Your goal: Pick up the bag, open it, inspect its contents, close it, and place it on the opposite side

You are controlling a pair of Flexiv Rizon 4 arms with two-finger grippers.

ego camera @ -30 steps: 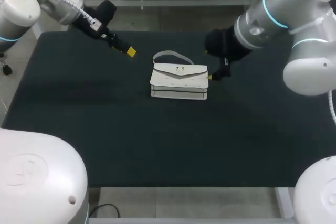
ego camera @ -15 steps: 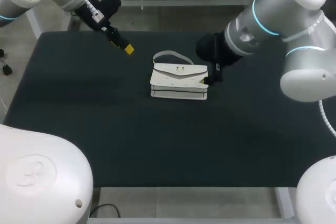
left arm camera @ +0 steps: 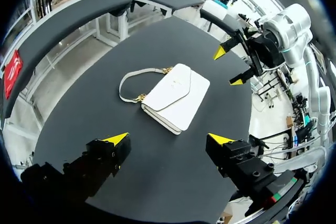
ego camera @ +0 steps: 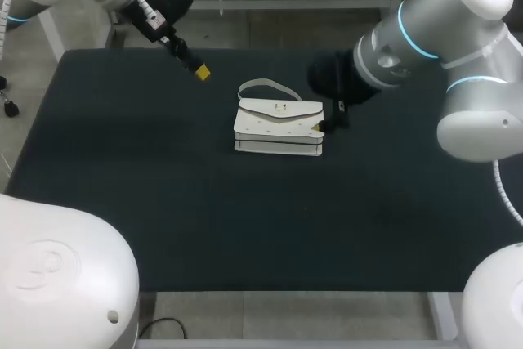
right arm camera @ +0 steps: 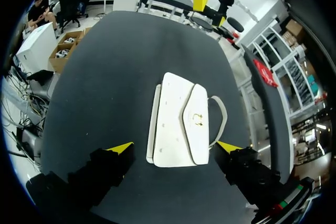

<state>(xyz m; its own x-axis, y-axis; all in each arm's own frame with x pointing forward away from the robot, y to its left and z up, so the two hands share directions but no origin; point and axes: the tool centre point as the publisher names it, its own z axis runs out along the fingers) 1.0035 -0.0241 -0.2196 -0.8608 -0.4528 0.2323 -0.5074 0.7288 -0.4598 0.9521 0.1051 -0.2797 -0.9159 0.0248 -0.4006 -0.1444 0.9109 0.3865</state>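
Right end effector (right arm camera: 176, 147) stands wide open at the right-hand end of the bag (ego camera: 278, 127). In its wrist view the two yellow wedge-shaped tips sit either side of that end of the bag, each just beside an edge. Contact cannot be confirmed on either side.

Left end effector (left arm camera: 168, 139) is also spread wide and holds nothing. It hangs over the far left part of the worktop (ego camera: 163, 202), well apart from the bag.

The bag lies flat near the middle of the worktop, a little toward the far side. It is white, rectangular and smooth-faced, with layered edges along its near side. A flap with a shallow pointed lower edge covers the top face and lies closed. A small gold-coloured clasp (ego camera: 280, 107) sits near the middle of the flap, and a few small dots mark the face. A thin white strap (ego camera: 261, 84) loops flat on the worktop on the far side of the bag, joined with gold-coloured fittings.

The worktop surface is dark, matt and uniform.
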